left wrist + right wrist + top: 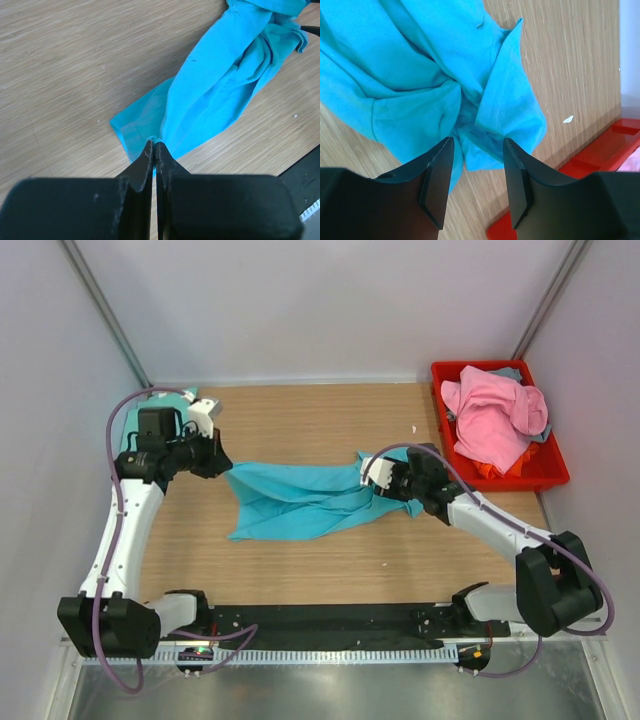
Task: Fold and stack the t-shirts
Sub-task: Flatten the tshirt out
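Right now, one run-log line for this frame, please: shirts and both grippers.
turquoise t-shirt: crumpled on table, unfolded | left gripper: shut on its corner | right gripper: open over bunched edge | pink t-shirt: in red bin

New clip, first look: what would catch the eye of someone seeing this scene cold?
A turquoise t-shirt lies stretched across the middle of the wooden table between the two arms. The left gripper is shut on its left end, and the right gripper hovers open over its bunched right end. At the far right, a red bin holds a heaped pink t-shirt.
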